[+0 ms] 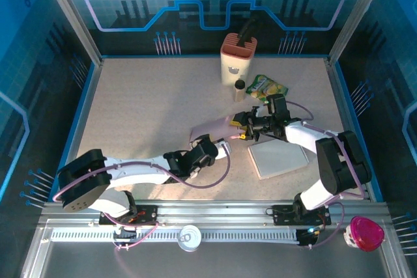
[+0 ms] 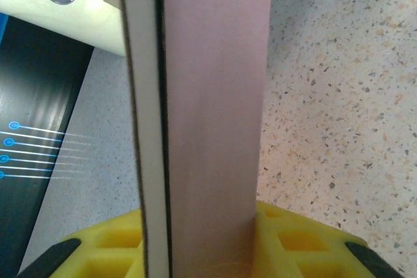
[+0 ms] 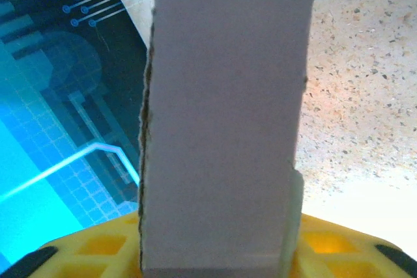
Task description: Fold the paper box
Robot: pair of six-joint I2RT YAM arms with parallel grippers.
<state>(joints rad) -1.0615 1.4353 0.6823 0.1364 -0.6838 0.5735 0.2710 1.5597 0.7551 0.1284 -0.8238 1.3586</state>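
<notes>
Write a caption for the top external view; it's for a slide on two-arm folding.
Left claw and right claw meet at a pinkish paper box mid-table, a flat white panel nearby.

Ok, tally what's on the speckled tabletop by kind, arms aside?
Card: 2, pink card and white card
Holder: 1
Bottle: 1
Packet: 1
Total: 5
</notes>
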